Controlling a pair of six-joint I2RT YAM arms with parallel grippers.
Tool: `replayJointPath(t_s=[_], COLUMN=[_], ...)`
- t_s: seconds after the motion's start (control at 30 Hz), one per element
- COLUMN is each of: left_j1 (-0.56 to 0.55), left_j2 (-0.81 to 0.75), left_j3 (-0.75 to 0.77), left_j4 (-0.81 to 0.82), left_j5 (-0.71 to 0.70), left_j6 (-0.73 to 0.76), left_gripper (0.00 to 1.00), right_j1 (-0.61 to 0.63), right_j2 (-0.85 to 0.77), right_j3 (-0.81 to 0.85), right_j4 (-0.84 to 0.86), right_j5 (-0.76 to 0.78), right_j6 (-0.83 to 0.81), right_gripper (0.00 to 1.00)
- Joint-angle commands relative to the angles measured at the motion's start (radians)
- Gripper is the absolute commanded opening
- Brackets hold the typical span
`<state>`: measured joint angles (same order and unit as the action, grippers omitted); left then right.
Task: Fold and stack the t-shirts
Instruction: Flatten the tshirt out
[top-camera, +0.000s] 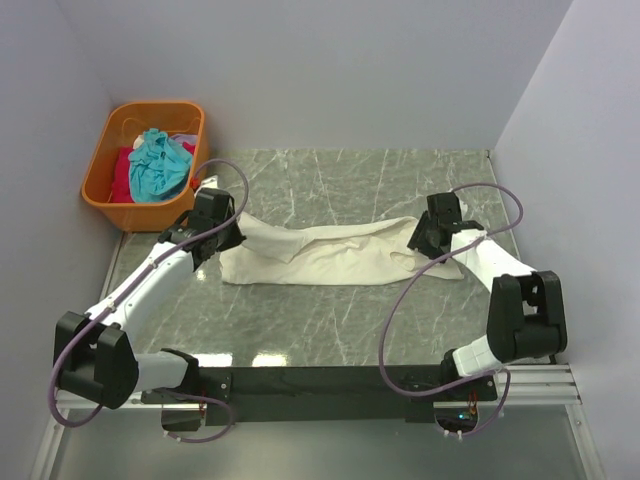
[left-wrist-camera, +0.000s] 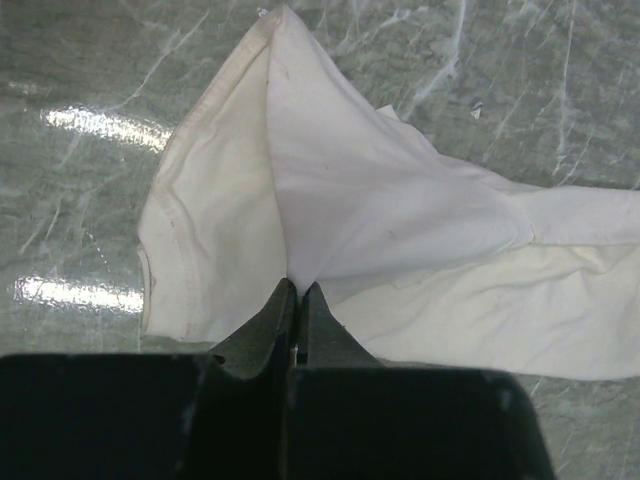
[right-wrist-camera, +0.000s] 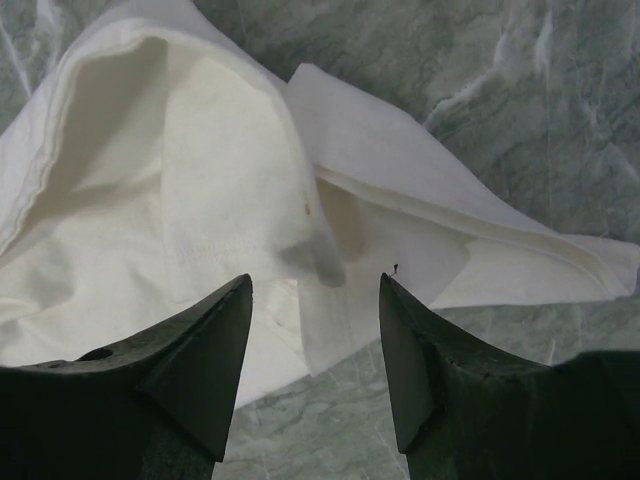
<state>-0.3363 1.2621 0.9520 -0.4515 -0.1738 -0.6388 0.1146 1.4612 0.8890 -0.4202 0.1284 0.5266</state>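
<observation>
Cream shirt (top-camera: 330, 255) lay stretched across the table (top-camera: 350, 330), so I'd say the first fold was just being set up. Left claw (left-wrist-camera: 298, 290) was pinched tight on a tented bit. Right claw (right-wrist-camera: 315, 282) gaped over the other end, holding nothing, and it'd need to clamp next. No labels or writing readable.

Left wrist camera first: the left gripper (left-wrist-camera: 298, 300) has its body sliced off by the bottom edge, and the cream t-shirt (left-wrist-camera: 400, 230) runs out past the right edge. Over to the right wrist: the right gripper (right-wrist-camera: 315, 285) loses its finger bases at the bottom edge, and the shirt spills off the top and left (whether those tips touch cloth, can't tell). From overhead, both sets of fingertips show beyond their own wrists. In the orange basket (top-camera: 100, 195), the red t-shirt (top-camera: 122, 172) sits mostly buried under the teal t-shirt (top-camera: 155, 165).
</observation>
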Motion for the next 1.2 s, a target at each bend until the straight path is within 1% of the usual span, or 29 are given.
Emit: replayJointPath(t_s=[0.0,0.3,0.5,0.77,0.8,0.9,1.17], left_j1=[0.006,0.013,0.023,0.028,0.028,0.028,0.031], left_j2=[-0.018,-0.024,-0.026,-0.032,-0.032,-0.029,-0.030], left_j3=[-0.012,-0.029,-0.030,-0.038,-0.036,-0.035,-0.038], left_j4=[0.016,0.034,0.042,0.045,0.045,0.045,0.048], left_j5=[-0.003,0.002,0.017,0.017,0.017,0.022,0.023], left_j6=[0.027,0.022,0.019,0.014,0.013,0.013,0.013], left_gripper=[0.01,0.01,0.01,0.01,0.01,0.01,0.01], right_j1=[-0.019,-0.041,-0.044,-0.043,-0.043,-0.041,-0.041], right_j2=[0.025,0.099,0.140,0.157,0.154,0.139,0.116], right_j3=[0.048,0.111,0.119,0.119,0.117,0.120,0.120], right_j4=[0.066,0.078,0.081,0.066,0.064,0.052,0.040], right_j5=[0.002,-0.016,-0.019,-0.067,-0.073,-0.091,-0.125], right_j6=[-0.014,-0.091,-0.089,-0.100,-0.100,-0.096,-0.096], right_gripper=[0.60,0.56,0.56,0.55,0.51,0.45,0.44])
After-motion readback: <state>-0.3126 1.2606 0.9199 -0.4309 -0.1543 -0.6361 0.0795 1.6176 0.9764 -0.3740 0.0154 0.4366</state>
